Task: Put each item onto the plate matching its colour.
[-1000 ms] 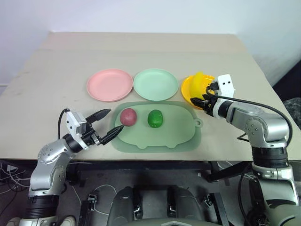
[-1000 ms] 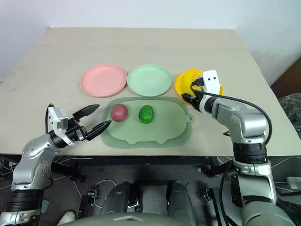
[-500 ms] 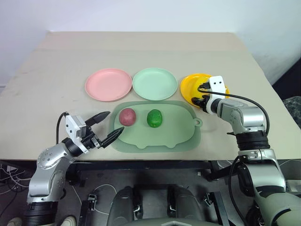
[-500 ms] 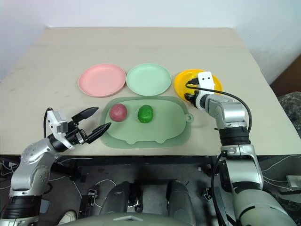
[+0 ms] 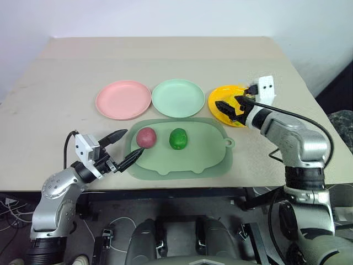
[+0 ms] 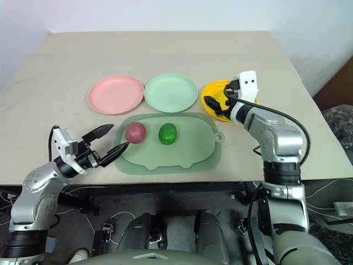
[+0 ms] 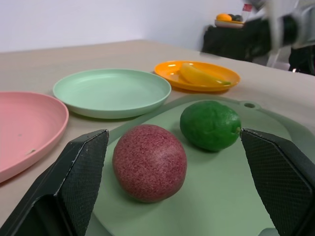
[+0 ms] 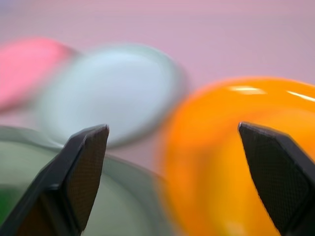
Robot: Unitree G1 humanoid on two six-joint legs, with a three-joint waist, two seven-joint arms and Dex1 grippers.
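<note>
The yellow banana (image 7: 199,75) lies on the orange-yellow plate (image 5: 220,97). My right gripper (image 5: 230,105) hovers just over that plate, open, with nothing between its fingers. The dark red fruit (image 5: 145,137) and the green fruit (image 5: 178,138) sit side by side on the pale green tray (image 5: 187,163). My left gripper (image 5: 130,144) stands open at the tray's left edge, pointing at the red fruit without touching it. The pink plate (image 5: 123,99) and the mint green plate (image 5: 178,97) hold nothing.
The three plates stand in a row behind the tray on a beige table (image 5: 66,77). The table's front edge runs just under the tray. Bare tabletop lies beyond the plates and to the left of the pink one.
My right gripper has opened and let go of the banana, which now lies on the orange-yellow plate; the gripper has risen a little. The left arm has stayed put.
</note>
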